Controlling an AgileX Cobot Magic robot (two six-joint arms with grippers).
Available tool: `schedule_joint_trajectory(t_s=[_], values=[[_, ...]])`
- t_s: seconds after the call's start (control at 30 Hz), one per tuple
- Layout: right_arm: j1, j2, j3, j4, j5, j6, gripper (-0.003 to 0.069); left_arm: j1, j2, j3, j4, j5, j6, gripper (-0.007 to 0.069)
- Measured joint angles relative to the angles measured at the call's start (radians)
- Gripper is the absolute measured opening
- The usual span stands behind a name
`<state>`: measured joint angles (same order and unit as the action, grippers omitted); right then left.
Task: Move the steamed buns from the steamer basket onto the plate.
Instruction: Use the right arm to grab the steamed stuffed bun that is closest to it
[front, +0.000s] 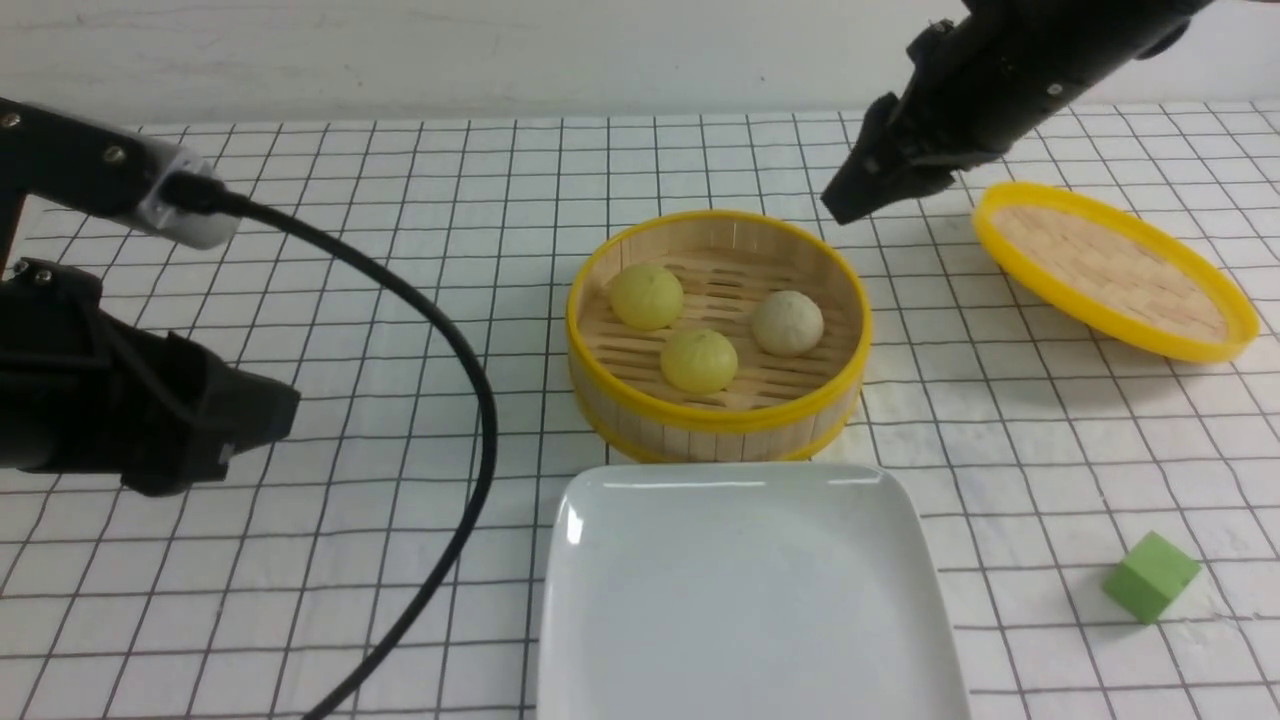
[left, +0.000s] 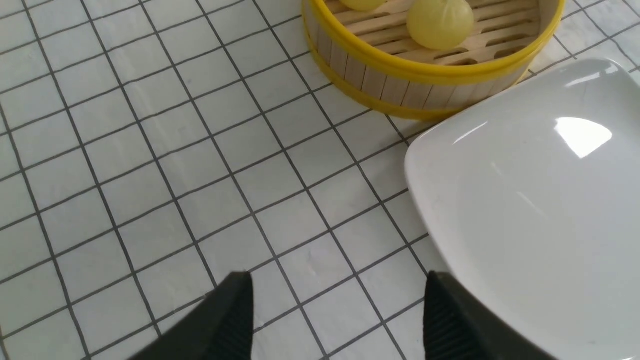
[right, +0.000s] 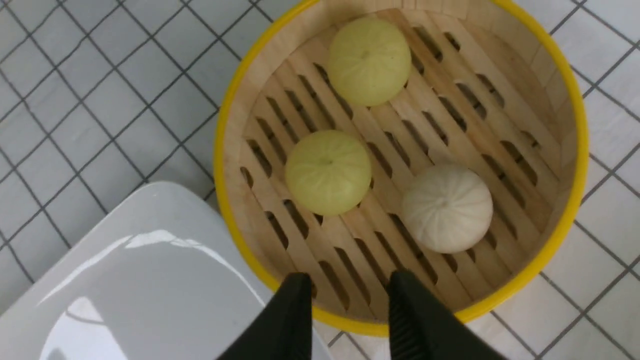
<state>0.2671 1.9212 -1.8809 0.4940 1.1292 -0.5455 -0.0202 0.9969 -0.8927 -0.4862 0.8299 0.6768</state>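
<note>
Three steamed buns lie in the steamer basket (front: 715, 422): two pale yellow ones (front: 645, 296) (front: 698, 360) and a beige-white one (front: 787, 322). The white plate (front: 745, 600) lies bare just in front of the basket. My right gripper (front: 842, 208) hangs above the basket's far right rim. In the right wrist view its fingers (right: 295, 315) stand apart with nothing between them, over the basket rim (right: 580, 150) near the beige-white bun (right: 446, 208). My left gripper (front: 285, 415) is raised at the left, open and empty (left: 337, 300), beside the plate's edge (left: 525, 210).
A shallow yellow-rimmed woven lid (front: 1115, 270) rests tilted at the right. A green cube (front: 1150, 577) sits at the front right. A black cable (front: 470, 400) arcs from my left arm down over the checked tablecloth to the left of the plate.
</note>
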Motion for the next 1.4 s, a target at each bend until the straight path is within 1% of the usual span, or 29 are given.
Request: schedule_joint_trajectory(t_s=[0.07, 0.23, 0.4, 0.47, 0.57, 0.77, 1.1, 1.2, 1.3, 1.33, 1.37, 1.4], values=[[0.0, 0.07, -0.071, -0.031, 0.025, 0.028, 0.0239, 0.0, 0.0, 0.0, 0.0, 0.002, 0.0, 0.0463], [0.01, 0.215, -0.179, -0.084, 0.043, 0.033, 0.0254, 0.0, 0.0, 0.0, 0.0, 0.019, -0.002, 0.0463], [0.037, 0.297, -0.232, -0.114, 0.047, 0.031, 0.0323, 0.0, 0.0, 0.0, 0.015, 0.024, -0.013, 0.0463], [0.044, 0.322, -0.244, -0.119, 0.04, 0.031, 0.0369, 0.0, 0.0, 0.0, 0.03, 0.029, -0.014, 0.0463], [0.048, 0.34, -0.248, -0.138, 0.035, 0.035, 0.0401, 0.0, 0.0, 0.0, 0.04, 0.04, -0.015, 0.0463], [0.049, 0.351, -0.249, -0.173, 0.031, 0.04, 0.0409, 0.0, 0.0, 0.0, 0.044, 0.051, -0.017, 0.0463], [0.049, 0.392, -0.249, -0.179, 0.012, 0.043, 0.0407, 0.0, 0.0, 0.0, 0.046, 0.058, -0.017, 0.0463], [0.049, 0.395, -0.249, -0.179, 0.01, 0.043, 0.0381, 0.0, 0.0, 0.0, 0.046, 0.058, -0.018, 0.0463], [0.049, 0.398, -0.249, -0.182, 0.006, 0.043, 0.0322, 0.0, 0.0, 0.0, 0.046, 0.058, -0.021, 0.0463], [0.049, 0.4, -0.249, -0.189, 0.005, 0.043, 0.0248, 0.0, 0.0, 0.0, 0.046, 0.058, -0.022, 0.0463], [0.049, 0.4, -0.249, -0.189, 0.005, 0.043, 0.0237, 0.0, 0.0, 0.0, 0.046, 0.058, -0.024, 0.0463], [0.049, 0.4, -0.249, -0.19, 0.007, 0.044, 0.0129, 0.0, 0.0, 0.0, 0.046, 0.058, -0.026, 0.0463]])
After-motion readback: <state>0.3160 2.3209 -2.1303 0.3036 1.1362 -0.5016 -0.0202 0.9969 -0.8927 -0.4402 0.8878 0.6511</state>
